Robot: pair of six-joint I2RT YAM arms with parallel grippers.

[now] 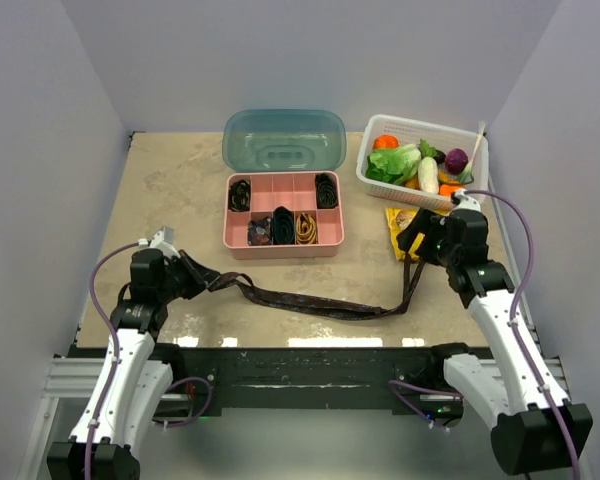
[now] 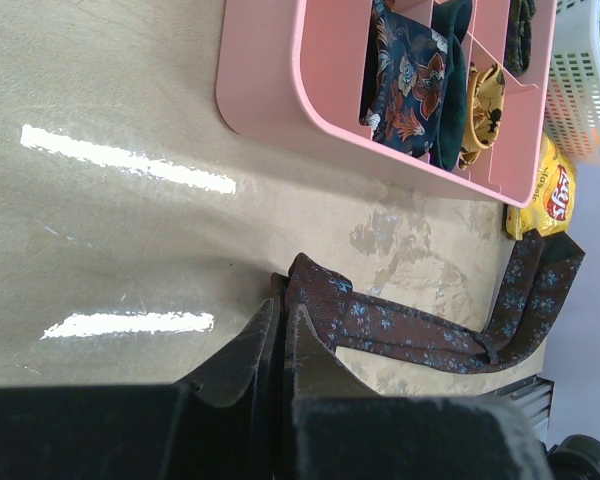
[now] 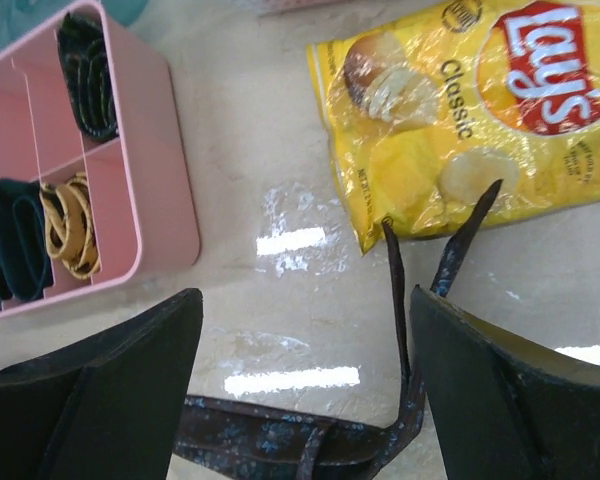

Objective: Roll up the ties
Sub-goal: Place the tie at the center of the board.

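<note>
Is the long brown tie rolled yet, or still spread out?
Spread out: the tie lies stretched along the table's near edge, uncoiled.

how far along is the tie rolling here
Done: several rolled ties sit coiled in the pink plastic compartment box. In hand: the left gripper is shut on one end of the long dark brown patterned fabric tie, which lies unrolled across the table; the right gripper is open over its other end. Left: rolling that tie and boxing it; some compartments look empty.
</note>
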